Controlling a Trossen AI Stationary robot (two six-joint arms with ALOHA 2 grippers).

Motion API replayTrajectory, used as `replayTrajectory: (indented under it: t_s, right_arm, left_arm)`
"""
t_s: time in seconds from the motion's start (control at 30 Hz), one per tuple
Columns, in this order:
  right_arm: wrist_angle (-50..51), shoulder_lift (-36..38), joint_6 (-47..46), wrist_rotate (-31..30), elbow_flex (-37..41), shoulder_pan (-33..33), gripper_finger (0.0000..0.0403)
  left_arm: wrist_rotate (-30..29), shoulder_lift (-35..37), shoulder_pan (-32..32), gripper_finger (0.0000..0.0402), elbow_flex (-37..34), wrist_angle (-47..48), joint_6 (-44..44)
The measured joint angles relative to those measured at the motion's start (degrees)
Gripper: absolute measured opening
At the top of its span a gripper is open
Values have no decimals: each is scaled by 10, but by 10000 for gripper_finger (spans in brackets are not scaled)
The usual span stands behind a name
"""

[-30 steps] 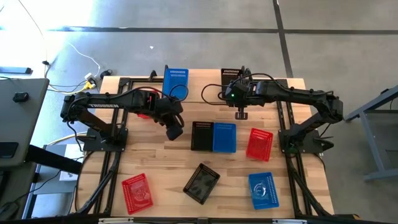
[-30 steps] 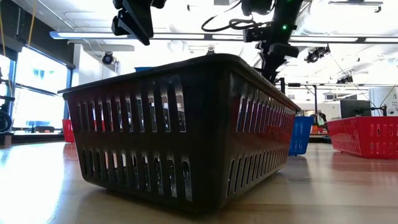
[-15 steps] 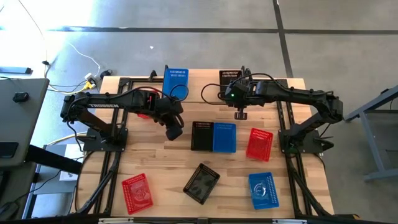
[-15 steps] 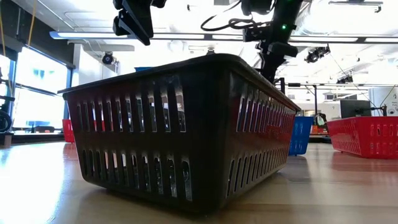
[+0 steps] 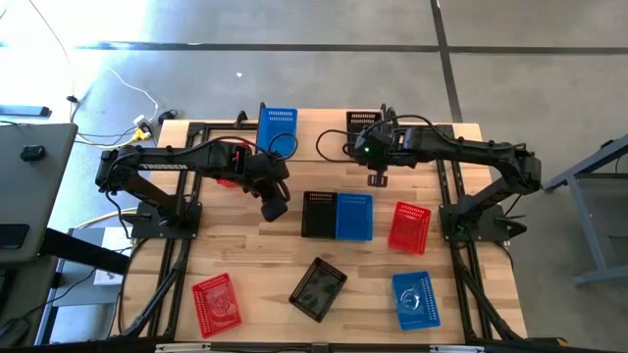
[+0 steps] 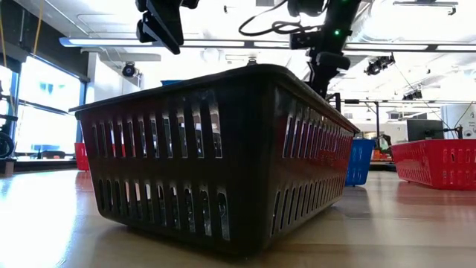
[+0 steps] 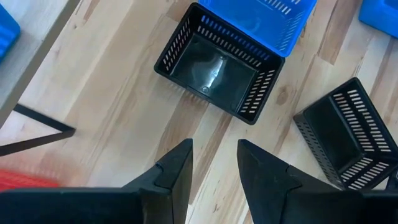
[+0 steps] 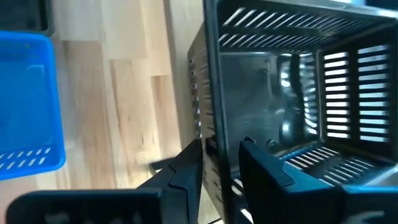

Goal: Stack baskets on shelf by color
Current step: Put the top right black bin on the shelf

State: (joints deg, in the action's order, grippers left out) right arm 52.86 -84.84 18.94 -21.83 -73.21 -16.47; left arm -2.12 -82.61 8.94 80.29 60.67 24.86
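The left gripper point(image 5: 276, 209) hangs above the table left of centre, its fingers point(image 7: 176, 169) parted by a narrow gap and holding nothing. Bare wood shows between them in the left wrist view, and a little way ahead stands an open black basket point(image 7: 216, 71) with a blue basket point(image 7: 261, 18) pressed against its far side. From above, that pair point(image 5: 319, 214) point(image 5: 354, 217) sits side by side at the table's middle, just to the right of the left gripper and apart from it.

Behind the left arm, a blue basket point(image 5: 277, 128) rests on the shelf point(image 5: 316, 135) at the table's back edge, and something red point(image 5: 228, 163) shows under the arm itself.

Nearer the front lie a red basket point(image 5: 216, 301) on the left, a black basket point(image 5: 318, 288) turned at an angle in the middle, and another blue basket point(image 5: 415, 299) on the right. A second red basket point(image 5: 409, 226) sits to the right of the central pair.

The right gripper point(image 5: 378, 178) is at the back right, by the shelf's right end. In the right wrist view its fingers point(image 8: 263, 170) straddle the wall of a black basket point(image 8: 283, 93), one inside and one outside, with only a small gap between them. I cannot tell whether they are actually squeezing the wall.
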Motion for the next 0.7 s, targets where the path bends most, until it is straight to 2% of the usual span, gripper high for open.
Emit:
replayTrajectory:
  t_s: [0.33, 0.7]
  right_arm:
    - [5, 2, -10, -17, -4, 0, 92]
    - [66, 2, -40, -18, -74, 5, 92]
  left_arm:
    - [-2, 0, 1, 117, 0, -1, -17]
    - [-2, 0, 1, 117, 0, -6, -41]
